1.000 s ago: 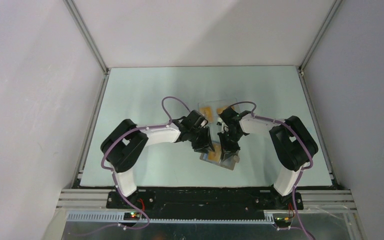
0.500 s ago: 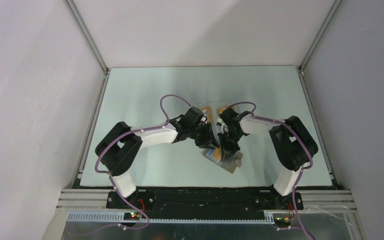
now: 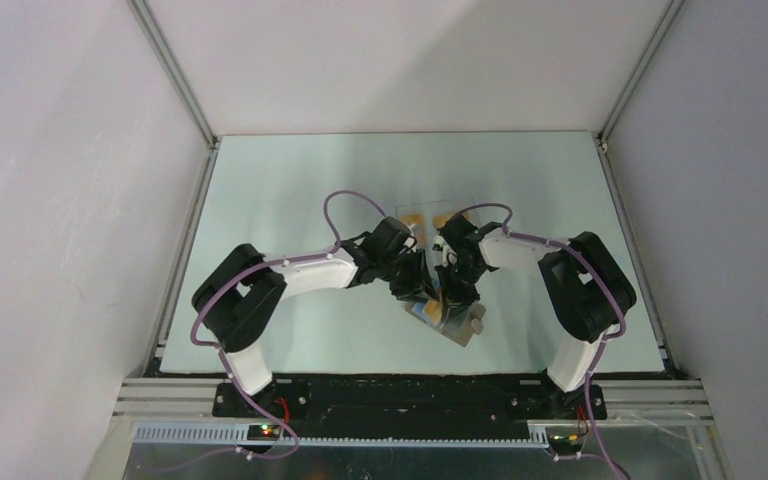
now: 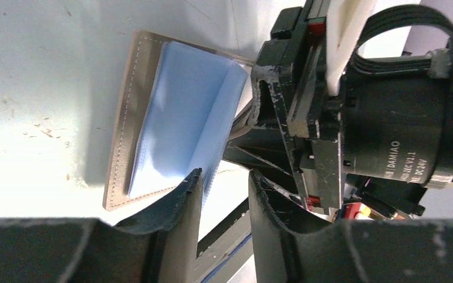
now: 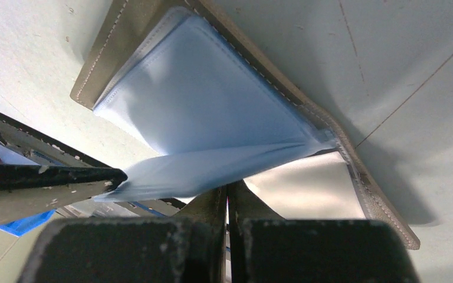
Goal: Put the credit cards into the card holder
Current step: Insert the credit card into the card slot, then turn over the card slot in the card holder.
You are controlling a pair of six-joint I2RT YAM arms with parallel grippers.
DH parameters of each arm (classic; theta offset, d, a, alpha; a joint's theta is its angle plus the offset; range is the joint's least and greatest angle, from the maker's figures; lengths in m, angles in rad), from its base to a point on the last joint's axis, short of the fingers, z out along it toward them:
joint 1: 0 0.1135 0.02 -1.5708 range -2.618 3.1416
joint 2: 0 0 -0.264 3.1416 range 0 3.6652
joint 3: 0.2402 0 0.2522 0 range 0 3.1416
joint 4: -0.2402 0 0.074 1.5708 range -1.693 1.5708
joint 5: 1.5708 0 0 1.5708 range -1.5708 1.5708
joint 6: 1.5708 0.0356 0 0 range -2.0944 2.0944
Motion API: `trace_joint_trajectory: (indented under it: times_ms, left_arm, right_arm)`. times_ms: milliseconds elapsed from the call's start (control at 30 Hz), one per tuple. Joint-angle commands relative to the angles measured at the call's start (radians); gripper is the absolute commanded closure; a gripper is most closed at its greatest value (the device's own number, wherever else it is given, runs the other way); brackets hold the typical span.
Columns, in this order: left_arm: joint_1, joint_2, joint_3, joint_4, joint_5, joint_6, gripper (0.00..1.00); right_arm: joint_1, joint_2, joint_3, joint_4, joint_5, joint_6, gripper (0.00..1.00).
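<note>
Bases at near desk (image 3: 290, 180) edge; both arms rise, elbows swung wide, forearms folded inward, wrists meeting mid-desk, tilted down. Beneath them card holder (image 3: 463, 326) lies open on desk, taupe cover down, bluish clear sleeves up, one sleeve lifted. There right gripper (image 5: 227, 194) pressed together, tips at root of lifted sleeve; whether sleeve pinched, cannot tell. Opposite, left gripper (image 4: 224, 177) partly spread, one fingertip at sleeve's loose edge. Farther back, credit cards (image 3: 418, 219) lie flat, orange, just beyond wrists, apart from card holder.

Pale green table (image 3: 260, 200), white walls (image 3: 410, 60)
</note>
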Motion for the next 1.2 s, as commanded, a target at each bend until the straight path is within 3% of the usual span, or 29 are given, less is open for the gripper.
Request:
trace_joint_trajectory:
  times_ms: [0, 267, 433, 700, 1167]
  left_arm:
    - [-0.013, 0.009, -0.008, -0.022, -0.042, 0.045, 0.62]
    - [-0.019, 0.034, 0.011, -0.021, -0.025, 0.069, 0.81]
    - [-0.019, 0.025, -0.005, -0.022, -0.063, 0.067, 0.99]
    - [-0.003, -0.125, -0.058, -0.113, -0.265, 0.064, 1.0]
    - [-0.034, -0.122, 0.063, -0.242, -0.292, 0.114, 0.98]
  right_arm:
    - [-0.007, 0.0, 0.0, 0.014, -0.006, -0.008, 1.0]
    - [-0.011, -0.009, -0.004, 0.017, -0.004, -0.005, 1.0]
    - [-0.021, -0.03, -0.01, 0.015, -0.002, -0.003, 1.0]
    - [-0.042, -0.106, -0.01, -0.013, 0.01, -0.007, 1.0]
    - [-0.039, -0.038, -0.01, 0.024, 0.001, -0.012, 1.0]
